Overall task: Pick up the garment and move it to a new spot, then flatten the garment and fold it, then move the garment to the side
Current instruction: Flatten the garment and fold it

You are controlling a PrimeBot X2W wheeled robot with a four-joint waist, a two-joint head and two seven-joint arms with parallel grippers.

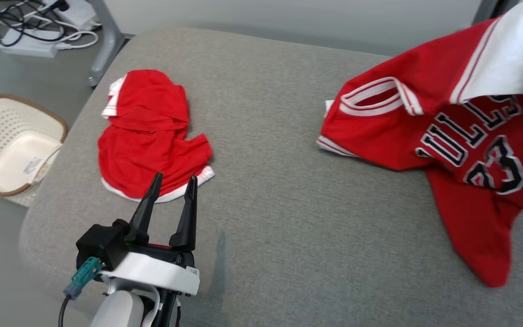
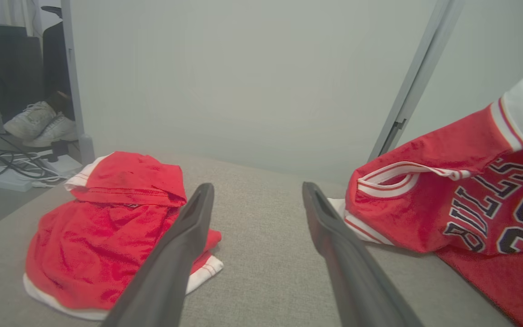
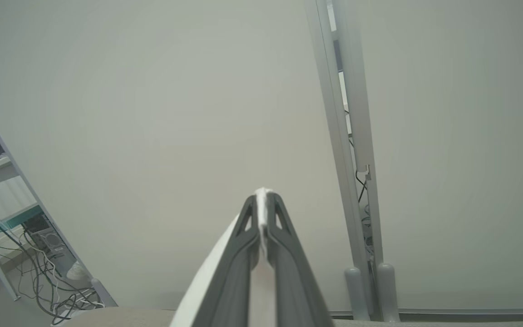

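At the far left, a cream perforated plastic basket with a brown rim [image 1: 2,131] sits on the floor beside the grey fabric-covered table [image 1: 266,159]. Above it in the head view, a tangle of black and white cables [image 1: 25,22] lies around a white power strip. The left wrist view shows a pair of white sneakers [image 2: 39,125] on the floor past the table's left edge.

On the left part of the table lies a small crumpled red garment with white edging [image 1: 148,136], bunched in loose folds. Just in front of it hovers the left gripper [image 1: 175,177], its two long dark fingers spread wide with nothing between them. In the head view the tips overlap the garment's white hem, but they do not touch it.

Further right is the red basketball jersey with white trim and dark BULLS 23 lettering [image 1: 425,113]. Its striped armhole end rests on the table, and the body rises toward the upper right, where its broad white band is lifted off the surface. A red flap trails down toward the table's near right edge.

The right gripper [image 3: 263,202] has its fingers pressed together on a fold of that white band. White cloth shows between the tips and down the left side in the right wrist view. Behind it stand a pale wall and a grey metal post [image 3: 334,136].
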